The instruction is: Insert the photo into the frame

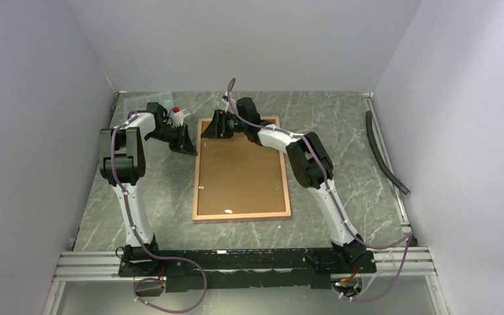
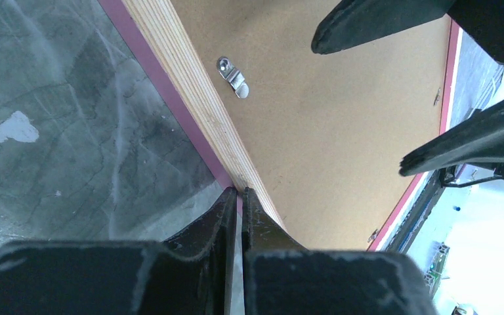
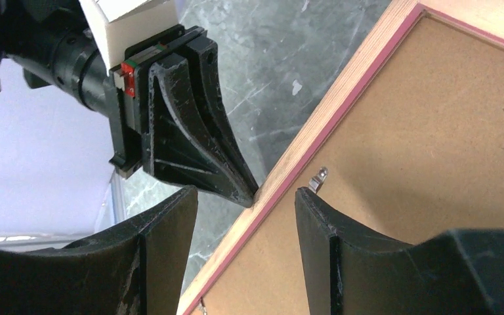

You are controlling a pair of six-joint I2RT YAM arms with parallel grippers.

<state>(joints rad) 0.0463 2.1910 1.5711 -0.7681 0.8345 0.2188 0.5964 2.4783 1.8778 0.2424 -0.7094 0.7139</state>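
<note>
The frame lies face down on the table, tan wood rim up, with a pink lip along its edge. A brown backing board sits inside it. The photo is hidden. My left gripper is shut, its tips pressed against the outer edge of the frame's left rim near the far corner. My right gripper stands open near that same rim, both fingers over the board, beside a small metal clip.
A clear sheet lies on the table at the far left. A black hose runs along the right wall. Walls close in on three sides. A white speck sits on the board's near end.
</note>
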